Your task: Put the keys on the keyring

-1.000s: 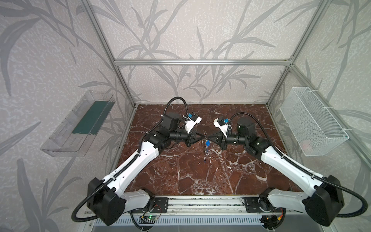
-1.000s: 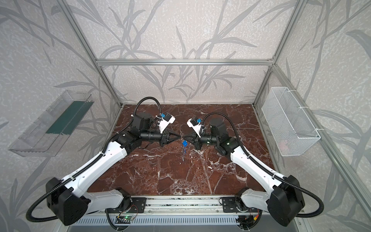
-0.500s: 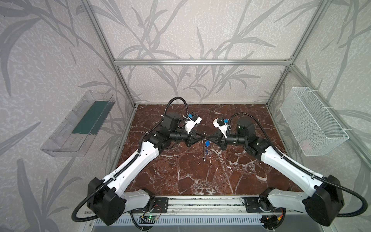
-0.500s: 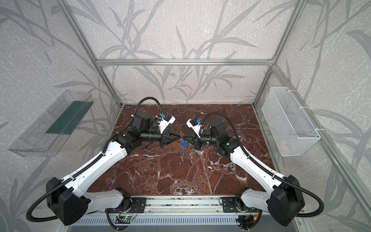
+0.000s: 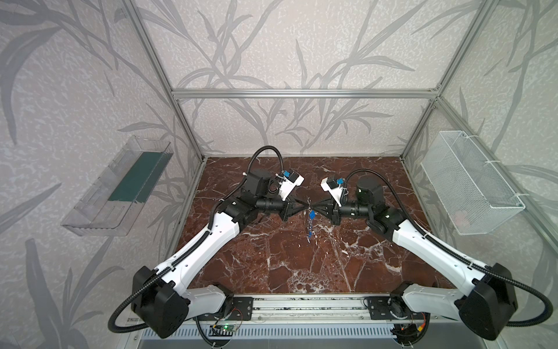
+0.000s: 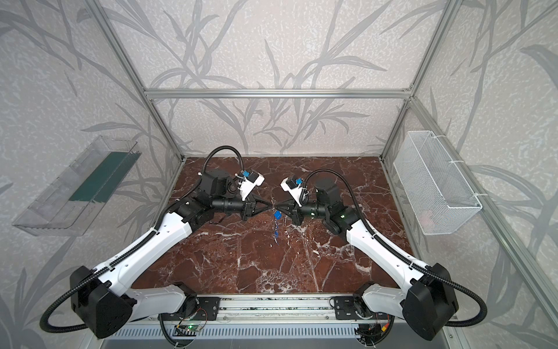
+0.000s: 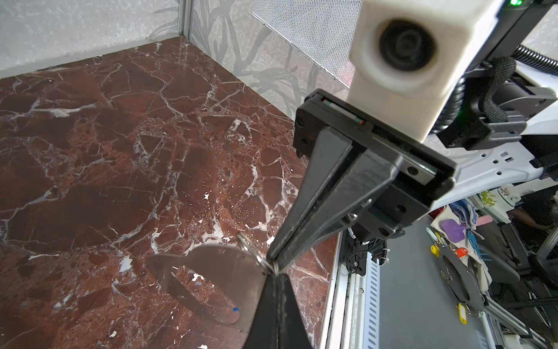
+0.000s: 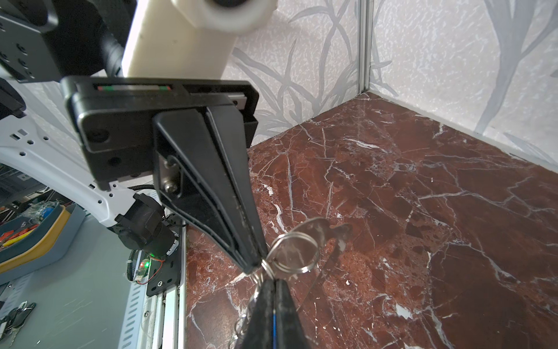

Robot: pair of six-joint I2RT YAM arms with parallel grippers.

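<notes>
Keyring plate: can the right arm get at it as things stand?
Probably yes. In the left wrist view the right fingers end at the small rings on the edge of the keyring plate, nothing between; the left fingers, shut there, crowd that corner.

The left arm (image 5: 208, 241) and right arm (image 5: 428, 244) reach in from the near corners. Their forearms slant up toward the middle, and their wrists are level and aimed straight at each other. The left gripper (image 5: 307, 207) and right gripper (image 5: 313, 206) are raised and meet tip to tip, all but touching. The left fingers (image 7: 271, 311) are pressed flat together. The right fingers (image 7: 326, 187) taper to closed tips with only a thin seam between them.
</notes>
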